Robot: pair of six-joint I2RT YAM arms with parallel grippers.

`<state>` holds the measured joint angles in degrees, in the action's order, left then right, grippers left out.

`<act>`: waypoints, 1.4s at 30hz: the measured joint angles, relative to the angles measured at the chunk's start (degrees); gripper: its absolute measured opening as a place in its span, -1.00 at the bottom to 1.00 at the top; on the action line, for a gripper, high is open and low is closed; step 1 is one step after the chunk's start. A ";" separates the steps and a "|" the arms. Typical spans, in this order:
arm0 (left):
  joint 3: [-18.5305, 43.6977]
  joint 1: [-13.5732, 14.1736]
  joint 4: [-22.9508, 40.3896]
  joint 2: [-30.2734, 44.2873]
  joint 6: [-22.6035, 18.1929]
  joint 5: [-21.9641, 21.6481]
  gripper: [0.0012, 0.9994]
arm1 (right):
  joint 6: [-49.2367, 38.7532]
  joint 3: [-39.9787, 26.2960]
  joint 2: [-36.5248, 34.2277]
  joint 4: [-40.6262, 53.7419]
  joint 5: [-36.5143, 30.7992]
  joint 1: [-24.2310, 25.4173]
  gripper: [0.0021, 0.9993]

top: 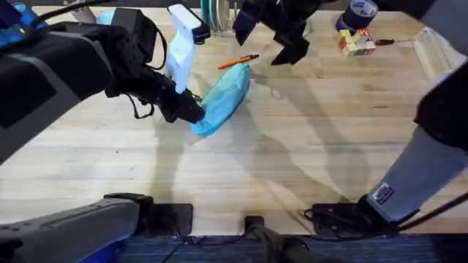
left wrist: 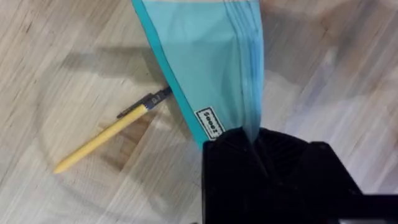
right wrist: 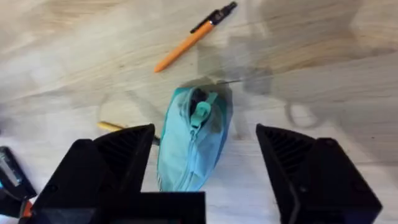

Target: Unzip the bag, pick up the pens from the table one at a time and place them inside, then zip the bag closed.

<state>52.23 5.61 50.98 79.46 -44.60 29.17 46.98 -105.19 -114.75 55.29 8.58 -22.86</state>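
bag [top: 223,98] lies slantwise on the table [top: 292,168], a slim turquoise pouch with its zip running along the top. the left gripper [top: 191,111] is clamped on the bag's near end, its black fingers pinching the fabric beside the small label, as the left wrist view shows. the right gripper [right wrist: 202,162] hangs over the bag's far end with its jaws spread wide and nothing between them; the zip pull [right wrist: 201,112] sits directly below, and the dark lining shows in a short gap there, so the zip looks only barely started.

the orange pen [top: 238,61] rests on the table just beyond the bag's far end, apart from it. the yellow pen [left wrist: 109,132] lies on the other side of the bag, its black tip close against the bag's edge and partly tucked under it.

the step in hand appears to be the unzipping. to do it well, the right gripper should come straight down and close on the pull tab itself, not on the fabric around it, then draw it along the zip line towards the left gripper. the left grip should hold firm and keep the bag stretched, so that the teeth part instead of the pouch bunching or sliding. a low, steady pull keeps the bag from lifting and from nudging the yellow pen.
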 joint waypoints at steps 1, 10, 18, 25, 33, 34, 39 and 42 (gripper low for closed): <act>0.00 0.00 0.00 0.00 0.00 0.00 -0.92 | 0.25 0.00 -0.56 -0.02 0.00 -0.19 0.99; 0.00 0.00 0.01 0.00 0.00 0.00 -0.92 | 1.29 0.00 -4.14 -0.68 0.04 -2.65 0.99; 0.00 0.00 0.00 0.00 0.00 0.00 -0.92 | 1.56 0.00 -5.98 -1.97 -0.02 -3.23 0.60; 0.00 0.00 0.02 0.00 0.00 0.11 -0.92 | 2.10 0.00 -5.98 -2.23 -0.24 -3.23 -0.12; 0.00 0.00 0.20 0.00 0.00 0.20 -0.92 | 2.13 0.00 -5.98 -2.72 -0.27 -3.38 -0.61; 0.00 0.00 0.20 0.00 0.00 0.20 -0.92 | 2.10 0.00 -5.98 -2.73 -0.33 -3.38 -0.66; 0.00 0.00 0.20 0.00 0.00 0.20 -0.92 | 2.17 0.00 -5.98 -2.67 -1.12 -3.60 -0.93; 0.00 0.00 0.20 0.00 0.00 0.20 -0.92 | 2.08 0.00 -5.98 -2.71 -1.31 -3.62 -0.93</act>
<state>52.23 5.61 51.18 79.46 -44.60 29.36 49.06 -105.19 -120.73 52.58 7.27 -26.48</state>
